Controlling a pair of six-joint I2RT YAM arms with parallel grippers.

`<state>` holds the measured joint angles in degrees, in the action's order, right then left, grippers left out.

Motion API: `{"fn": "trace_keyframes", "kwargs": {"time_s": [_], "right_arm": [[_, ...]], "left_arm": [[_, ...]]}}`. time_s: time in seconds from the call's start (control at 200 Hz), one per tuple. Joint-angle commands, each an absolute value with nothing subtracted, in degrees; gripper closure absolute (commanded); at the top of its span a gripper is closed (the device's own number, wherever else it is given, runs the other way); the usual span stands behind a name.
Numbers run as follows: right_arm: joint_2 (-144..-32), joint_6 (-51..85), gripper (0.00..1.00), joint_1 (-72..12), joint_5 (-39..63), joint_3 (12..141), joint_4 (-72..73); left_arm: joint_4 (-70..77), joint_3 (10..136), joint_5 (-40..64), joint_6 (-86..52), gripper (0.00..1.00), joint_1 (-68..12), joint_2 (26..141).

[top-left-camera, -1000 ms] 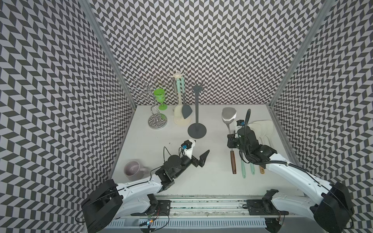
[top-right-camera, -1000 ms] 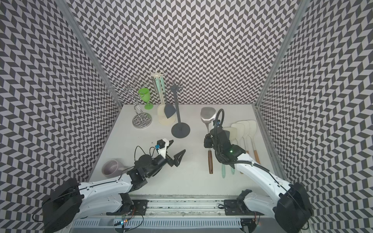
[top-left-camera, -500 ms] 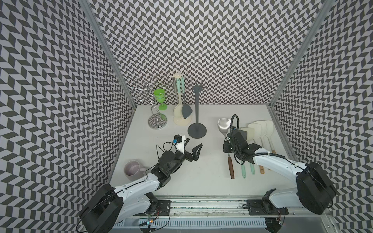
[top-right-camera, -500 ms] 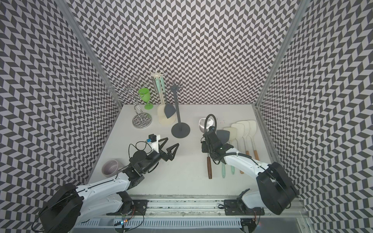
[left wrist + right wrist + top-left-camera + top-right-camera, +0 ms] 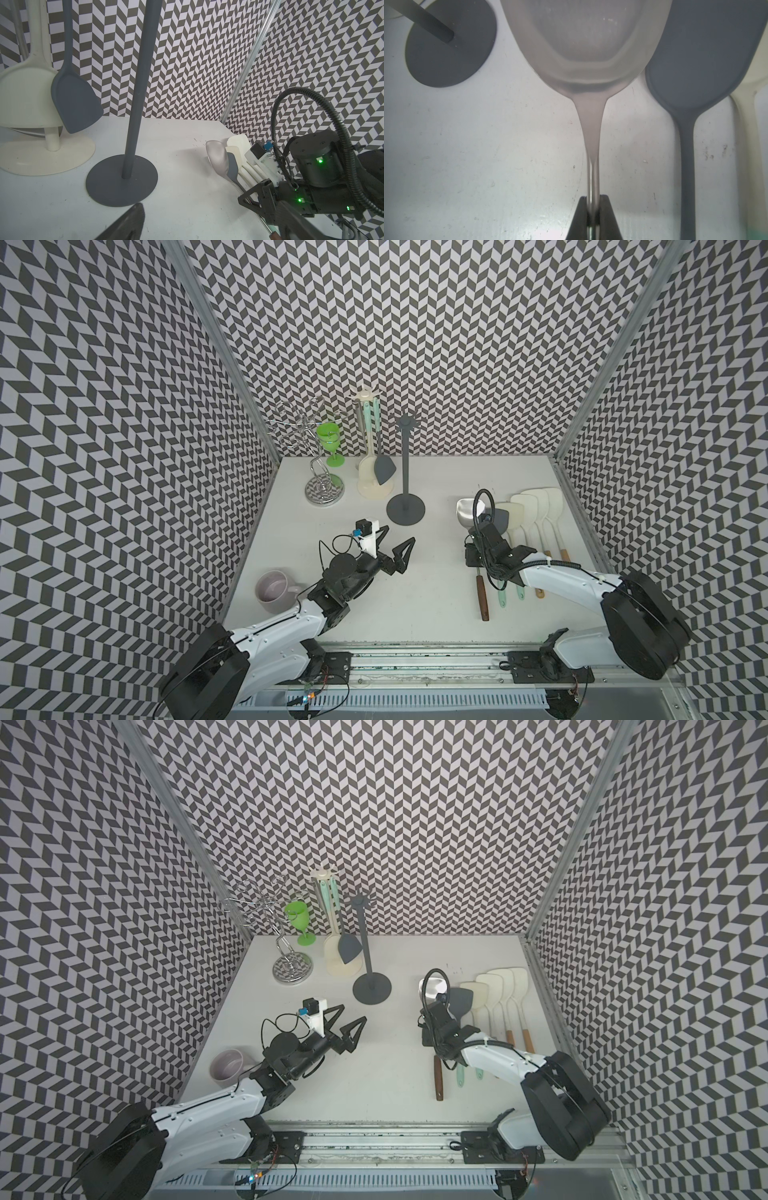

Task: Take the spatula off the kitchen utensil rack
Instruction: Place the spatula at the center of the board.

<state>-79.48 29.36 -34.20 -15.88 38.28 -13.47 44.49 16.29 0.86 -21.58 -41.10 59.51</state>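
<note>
A steel spatula [image 5: 466, 512] with a brown wooden handle [image 5: 482, 599] lies lengthways low over the table at the right, off any rack. My right gripper [image 5: 476, 560] is shut on its thin metal shaft [image 5: 592, 145]. In the right wrist view the right gripper [image 5: 593, 199] has both jaws pressed against the shaft. The dark grey utensil rack [image 5: 405, 472] stands bare mid-table, also in a top view [image 5: 365, 952]. My left gripper [image 5: 397, 539] hovers open and empty in front of that rack. The left gripper [image 5: 209, 207] shows only its finger edges in the left wrist view.
A cream rack [image 5: 365, 406] at the back holds a grey spatula [image 5: 383, 468] and a cream one. Beside the steel spatula lie a grey spatula [image 5: 503, 518] and several cream ones [image 5: 536, 510]. A wire stand [image 5: 320, 472], green goblet [image 5: 330, 439] and mug [image 5: 274, 591] are on the left.
My right gripper has brought the steel spatula towards the front of the table to lie beside the row of utensils. The left arm has moved a little to the left, still open.
</note>
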Motion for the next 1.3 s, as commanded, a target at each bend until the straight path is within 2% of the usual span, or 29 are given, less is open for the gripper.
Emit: {"fn": "trace_keyframes", "kwargs": {"time_s": [0.0, 0.175, 0.561, 1.132, 1.297], "right_arm": [[-76.3, 29.7, 1.0, -33.9, -19.4, 38.0, -10.5], [-74.2, 29.2, 1.0, -33.9, -20.5, 36.9, -9.4], [-77.1, 30.4, 1.0, -33.9, -22.7, 37.0, -10.3], [-87.9, 31.3, 1.0, -33.8, -24.1, 38.7, -9.5], [-88.2, 31.7, 0.94, -33.8, -24.1, 38.7, -8.9]], "left_arm": [[46.2, 15.5, 1.0, -21.0, 0.0, -40.8, 58.8], [46.9, 15.5, 1.1, -20.8, 0.0, -40.9, 59.5], [47.5, 15.4, 1.6, -20.9, 0.0, -41.0, 59.8], [46.9, 14.9, 1.2, -20.5, 0.0, -41.0, 57.6], [46.9, 14.7, 1.1, -20.5, 0.0, -40.9, 57.0]]}}
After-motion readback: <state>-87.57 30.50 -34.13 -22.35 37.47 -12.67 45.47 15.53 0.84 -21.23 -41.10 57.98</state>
